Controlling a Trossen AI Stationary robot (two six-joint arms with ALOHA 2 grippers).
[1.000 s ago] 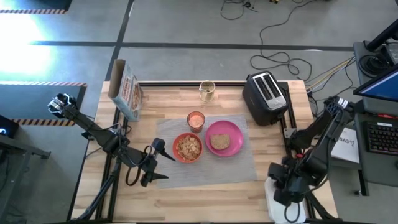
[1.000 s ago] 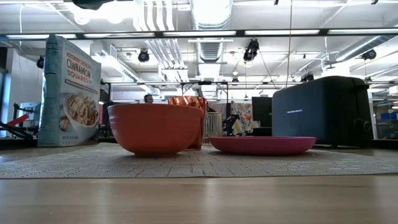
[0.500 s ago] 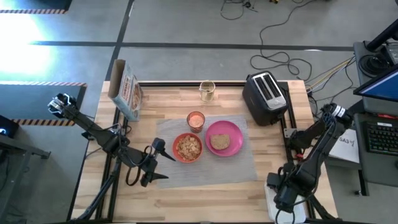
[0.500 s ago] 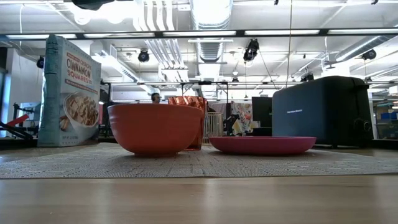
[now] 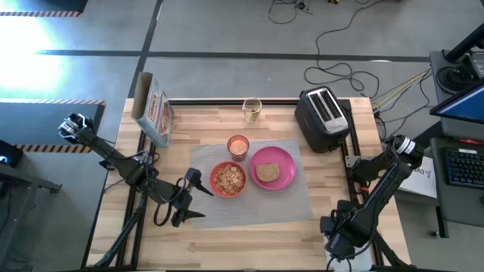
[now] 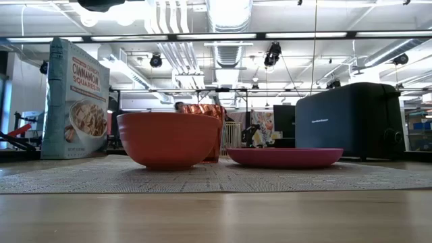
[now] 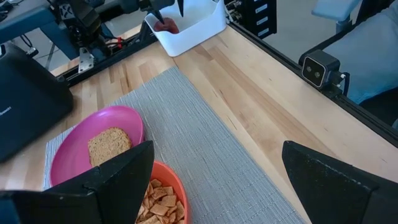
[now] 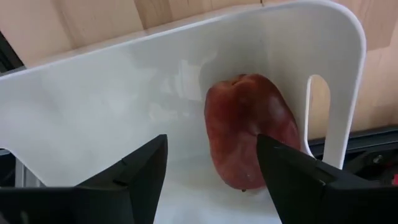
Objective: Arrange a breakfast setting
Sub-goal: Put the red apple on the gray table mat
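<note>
Placemat edge bare, right hand open

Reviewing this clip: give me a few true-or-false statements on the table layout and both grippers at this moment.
1. A slice of toast lies on the pink plate. True.
2. The orange bowl is empty. False: it holds cereal.
3. The right gripper hangs open over a red fruit in a white bin. True.
4. The left gripper holds a spoon. False: it is open and empty, beside the bowl.
5. The toaster stands on the placemat. False: it stands on bare wood.
</note>
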